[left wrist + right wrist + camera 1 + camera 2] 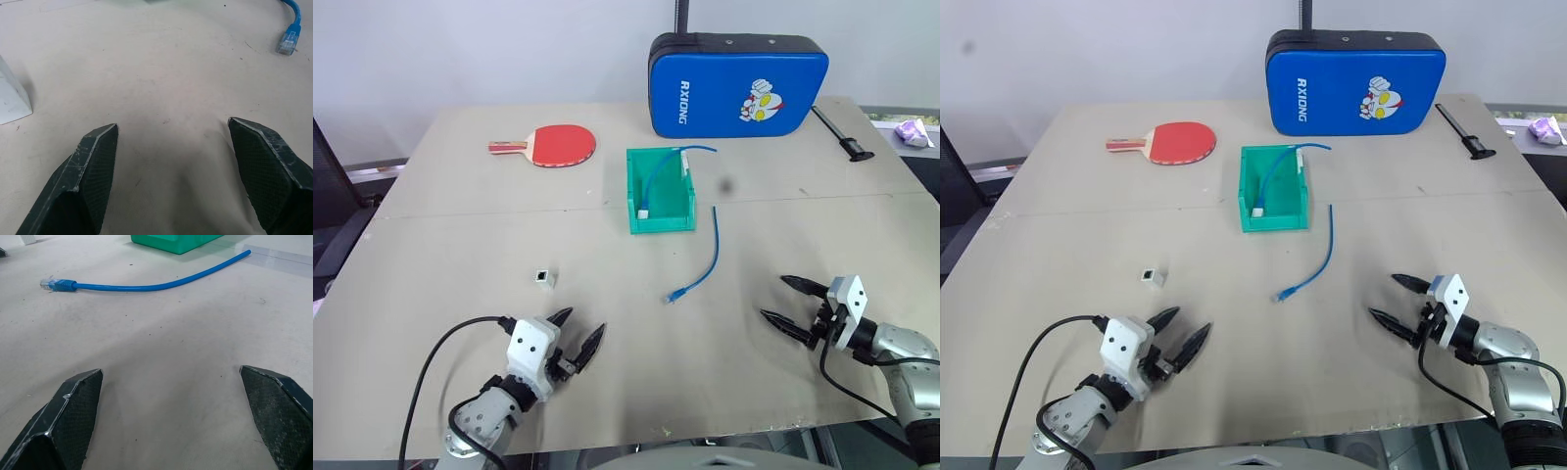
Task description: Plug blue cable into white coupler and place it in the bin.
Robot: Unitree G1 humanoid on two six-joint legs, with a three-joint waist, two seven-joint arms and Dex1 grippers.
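Lying loose on the surface [431,294], the blue cable [705,264] is waiting between both tools. Left tool [576,338] and right tool [793,302] are hanging released. White coupler [544,278] is sitting apart; green bin [660,221] is standing behind.

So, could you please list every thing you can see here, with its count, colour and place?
blue cable: one, blue, loose on table, right of bin's front
white coupler: one, white, on table, ahead of left gripper
bin: one, green, table centre
second cable: one, blue with white end block, inside bin
paddle: one, red, far left
case: one, blue, far edge
dark tool: one, black, far right
table: one, beige
left gripper: fingers open, empty
right gripper: fingers open, empty
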